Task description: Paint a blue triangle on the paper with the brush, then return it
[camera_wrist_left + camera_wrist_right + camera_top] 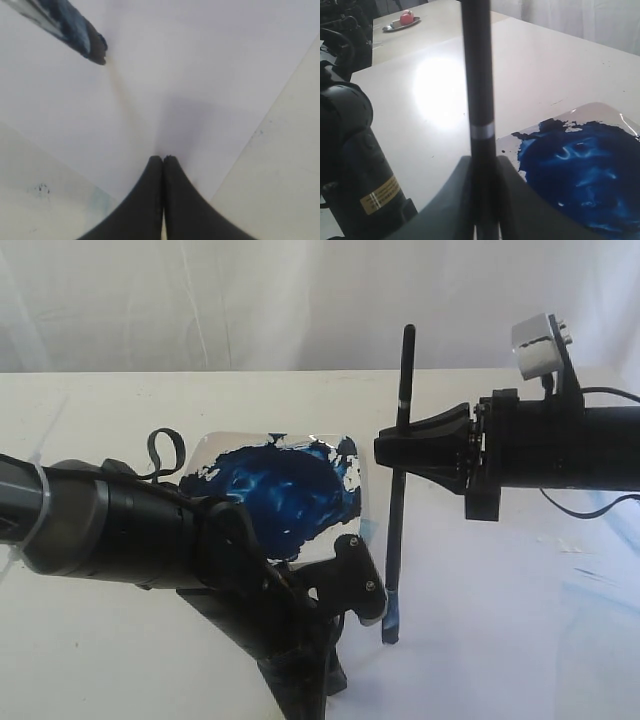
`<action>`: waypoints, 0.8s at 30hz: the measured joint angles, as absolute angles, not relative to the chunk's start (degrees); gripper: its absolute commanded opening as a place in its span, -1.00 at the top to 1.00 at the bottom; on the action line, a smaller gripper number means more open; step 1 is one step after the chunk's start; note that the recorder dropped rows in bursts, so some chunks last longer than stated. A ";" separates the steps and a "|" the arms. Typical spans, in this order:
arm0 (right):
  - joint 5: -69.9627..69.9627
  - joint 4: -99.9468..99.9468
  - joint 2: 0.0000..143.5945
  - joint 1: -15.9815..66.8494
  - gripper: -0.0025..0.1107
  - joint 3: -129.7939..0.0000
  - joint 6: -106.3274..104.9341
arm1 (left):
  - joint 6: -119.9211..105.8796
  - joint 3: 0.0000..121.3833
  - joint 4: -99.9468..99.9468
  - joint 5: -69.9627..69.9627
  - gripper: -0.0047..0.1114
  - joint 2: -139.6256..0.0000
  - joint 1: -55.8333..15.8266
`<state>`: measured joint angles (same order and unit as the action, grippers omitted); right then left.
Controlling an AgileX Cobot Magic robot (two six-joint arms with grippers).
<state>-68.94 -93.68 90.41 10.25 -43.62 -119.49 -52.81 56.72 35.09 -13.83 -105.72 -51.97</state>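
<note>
My right gripper (397, 452) (482, 160) is shut on the black handle of the brush (398, 480) (479, 90), which stands nearly upright. The silver band shows just beyond the fingers. The blue-stained bristle tip (390, 625) (85, 37) is at the white paper (480, 630) (175, 75); I cannot tell if it touches. My left gripper (300, 695) (163, 159) is shut on nothing, with its tips down at the paper near a corner of the sheet, left of the brush tip. No blue triangle shows on the paper.
A square white plate (215, 455) (600, 112) smeared with dark blue paint (290, 495) lies behind the left arm (110, 525). Faint pale-blue streaks (600, 585) mark the table right of the paper. Cream table (285, 175) surrounds the sheet. A small dish with something red (402, 20) sits far off.
</note>
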 measured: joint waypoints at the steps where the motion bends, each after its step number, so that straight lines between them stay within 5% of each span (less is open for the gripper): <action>1: -68.79 -93.68 90.41 10.25 0.96 -43.48 -119.49 | -52.81 56.72 35.09 -13.83 0.92 -105.72 -51.97; 24: -60.23 -94.03 90.41 9.94 0.96 -43.48 -119.89 | -52.81 56.72 35.09 -13.83 0.92 -105.72 -51.97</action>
